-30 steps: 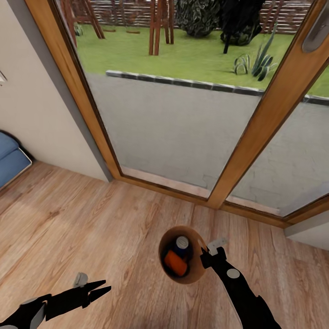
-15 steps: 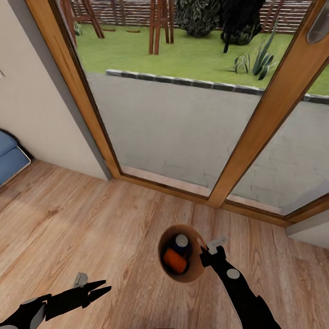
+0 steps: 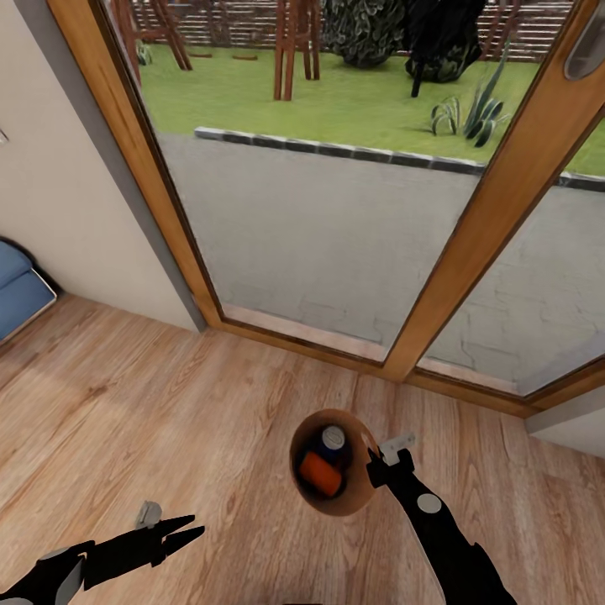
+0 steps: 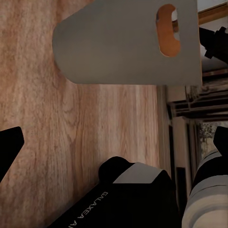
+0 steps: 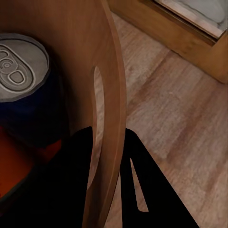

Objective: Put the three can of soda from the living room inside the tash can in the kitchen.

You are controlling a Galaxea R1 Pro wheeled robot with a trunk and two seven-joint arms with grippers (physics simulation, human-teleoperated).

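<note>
Trash can (image 3: pixel 357 496) in right pincer (image 3: pixel 376 465), slightly higher.

I've got the tash can (image 3: pixel 357 496) hanging over the living room's wood plank floor (image 3: pixel 168 420), just in front of the glass doors (image 3: pixel 336 210), its brown inside facing me. My right gripper (image 3: pixel 372 473) pinches its rim, one finger inside, one outside. Down in it I see a dark blue can (image 3: pixel 333 444) upright, silver top showing, and an orange can (image 3: pixel 321 474) lying tilted beside it.
</note>
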